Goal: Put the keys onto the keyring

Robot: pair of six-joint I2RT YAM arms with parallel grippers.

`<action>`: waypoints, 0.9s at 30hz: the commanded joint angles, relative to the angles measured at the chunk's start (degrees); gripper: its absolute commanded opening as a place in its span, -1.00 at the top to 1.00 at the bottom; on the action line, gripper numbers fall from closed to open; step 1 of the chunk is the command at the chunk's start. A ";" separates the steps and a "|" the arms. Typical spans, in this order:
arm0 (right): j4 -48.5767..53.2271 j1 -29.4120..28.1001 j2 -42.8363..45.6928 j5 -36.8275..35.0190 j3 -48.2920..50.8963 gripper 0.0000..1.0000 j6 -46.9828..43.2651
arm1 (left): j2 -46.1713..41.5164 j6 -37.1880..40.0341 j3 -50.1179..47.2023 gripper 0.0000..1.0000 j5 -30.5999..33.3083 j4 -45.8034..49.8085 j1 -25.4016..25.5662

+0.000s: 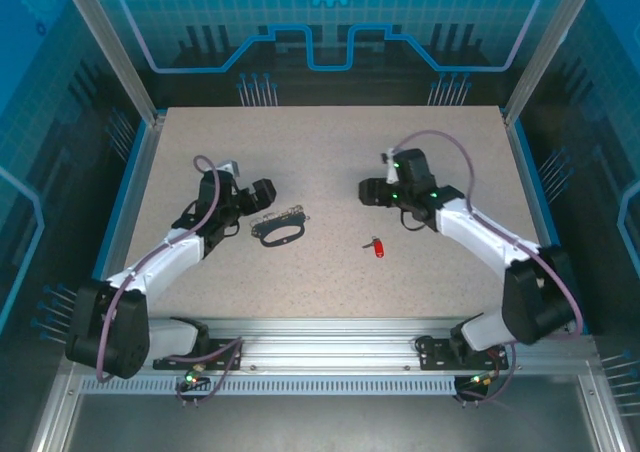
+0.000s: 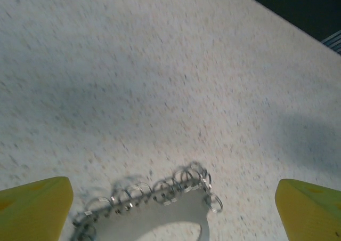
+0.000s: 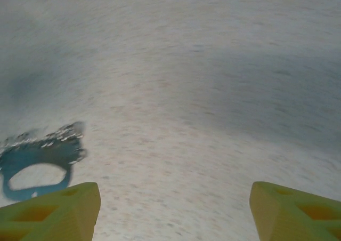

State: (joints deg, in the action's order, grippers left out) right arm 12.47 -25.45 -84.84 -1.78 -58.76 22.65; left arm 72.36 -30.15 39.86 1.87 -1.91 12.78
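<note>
Top cam: you've got the keyring [image 1: 279, 231] flat on the desk [image 1: 330, 302], left claw [image 1: 263, 194] just beside it, key [image 1: 377, 246] well to its right w/ bare desk btwn; right claw [image 1: 368, 192] beyond the key. Left wrist: fingers [image 2: 37, 209] wide apart, keyring's chain edge btwn them. Right wrist: fingers [image 3: 53, 211] apart, nothing btwn; keyring blurred, far left.

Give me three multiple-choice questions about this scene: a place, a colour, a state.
1. Relative to the keyring, the key lies: A. on it B. to its right, apart C. to its left, touching.
2. The left gripper has fingers coloured: A. red B. black C. yellow.
3. The left gripper is: A. open B. shut on the keyring C. shut empty.
Answers: B, bare table separates them in the top view; C, yellow tips in the left wrist view; A, the tips stand wide apart.
</note>
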 commanded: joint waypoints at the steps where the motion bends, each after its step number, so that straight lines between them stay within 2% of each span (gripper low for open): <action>1: 3.61 -5.34 -7.31 4.81 -5.82 -0.41 -5.78 | 0.57 -4.20 1.54 -0.98 -2.29 2.06 1.81; 5: 5.02 -9.74 -16.30 7.75 -13.18 -0.24 -6.18 | 1.12 -8.02 1.14 -0.98 -2.35 1.98 3.02; 10: 7.08 -13.38 -23.73 7.14 -18.92 -0.08 -7.63 | 0.86 -10.54 -0.21 -0.98 -1.87 0.91 3.22; 14: 7.09 -14.46 -26.30 6.87 -19.53 -0.07 -10.53 | 0.87 -10.87 -0.90 -0.98 -2.09 0.81 3.31; 20: 5.96 -15.69 -27.96 5.17 -19.08 -0.01 -21.33 | -0.36 -9.17 -1.10 -0.98 -0.90 2.26 3.31; 27: 7.02 -15.66 -31.65 7.13 -21.75 0.07 -27.98 | 0.51 -8.26 1.03 -0.98 -2.34 4.35 3.26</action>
State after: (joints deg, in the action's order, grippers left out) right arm 17.85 -40.49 -114.56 3.77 -78.24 -0.47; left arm 73.03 -39.07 39.59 0.54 0.25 15.62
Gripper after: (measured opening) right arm 0.469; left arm 0.991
